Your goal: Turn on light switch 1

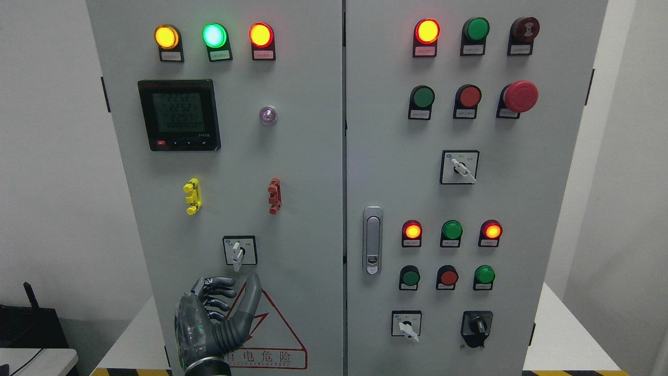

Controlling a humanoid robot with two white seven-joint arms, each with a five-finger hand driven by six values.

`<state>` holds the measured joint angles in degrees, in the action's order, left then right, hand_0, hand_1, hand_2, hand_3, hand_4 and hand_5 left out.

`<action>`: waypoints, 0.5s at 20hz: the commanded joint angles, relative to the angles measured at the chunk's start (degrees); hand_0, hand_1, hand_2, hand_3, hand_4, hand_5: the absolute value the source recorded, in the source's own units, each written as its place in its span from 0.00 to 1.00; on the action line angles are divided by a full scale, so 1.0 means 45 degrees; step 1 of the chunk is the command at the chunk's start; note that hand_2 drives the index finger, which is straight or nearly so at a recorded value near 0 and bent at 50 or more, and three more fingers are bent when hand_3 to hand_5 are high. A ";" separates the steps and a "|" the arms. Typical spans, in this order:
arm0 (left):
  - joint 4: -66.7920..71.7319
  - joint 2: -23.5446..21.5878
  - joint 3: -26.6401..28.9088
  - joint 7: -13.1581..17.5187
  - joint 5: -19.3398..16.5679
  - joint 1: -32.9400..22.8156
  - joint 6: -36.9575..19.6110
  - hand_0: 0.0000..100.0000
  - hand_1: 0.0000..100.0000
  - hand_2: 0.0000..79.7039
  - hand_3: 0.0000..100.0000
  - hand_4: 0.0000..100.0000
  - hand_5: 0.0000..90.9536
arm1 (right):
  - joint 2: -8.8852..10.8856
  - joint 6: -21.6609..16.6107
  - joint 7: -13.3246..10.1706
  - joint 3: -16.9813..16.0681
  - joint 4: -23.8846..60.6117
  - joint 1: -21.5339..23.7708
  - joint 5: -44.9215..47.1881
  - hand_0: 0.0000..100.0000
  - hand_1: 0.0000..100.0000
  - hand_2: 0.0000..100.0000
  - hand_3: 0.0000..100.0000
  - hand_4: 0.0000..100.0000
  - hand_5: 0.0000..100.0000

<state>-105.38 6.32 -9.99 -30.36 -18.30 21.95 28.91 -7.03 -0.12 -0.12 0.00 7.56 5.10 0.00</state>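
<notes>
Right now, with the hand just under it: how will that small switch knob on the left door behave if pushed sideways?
The switch knob looks like a rigid lever on a fixed plate, so it probably pivots rather than bends. It is small and smooth, so fingers may slip off. The left robot hand is open just below it, not touching.

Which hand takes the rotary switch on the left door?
Left. The left hand is raised just below the rotary switch, thumb pointing up toward it. No right hand shows in the head view.
</notes>
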 commanded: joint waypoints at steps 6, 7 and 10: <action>0.0155 0.0061 0.0385 0.0009 0.0005 0.0357 0.0059 0.06 0.57 0.62 0.67 0.75 0.75 | 0.0000 0.0007 0.0008 0.0254 0.0000 0.0000 0.0332 0.12 0.39 0.00 0.00 0.00 0.00; 0.0174 0.0061 0.0404 0.0009 0.0005 0.0454 0.0079 0.06 0.57 0.62 0.67 0.75 0.74 | 0.0000 0.0007 0.0008 0.0254 0.0000 0.0000 0.0332 0.12 0.39 0.00 0.00 0.00 0.00; 0.0175 0.0061 0.0424 0.0009 0.0005 0.0514 0.0157 0.06 0.57 0.61 0.67 0.75 0.74 | 0.0000 0.0007 0.0008 0.0254 0.0000 0.0000 0.0332 0.12 0.39 0.00 0.00 0.00 0.00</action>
<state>-104.94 6.49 -8.94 -30.35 -18.29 23.44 29.34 -7.03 -0.12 -0.12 0.00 7.56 5.10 0.00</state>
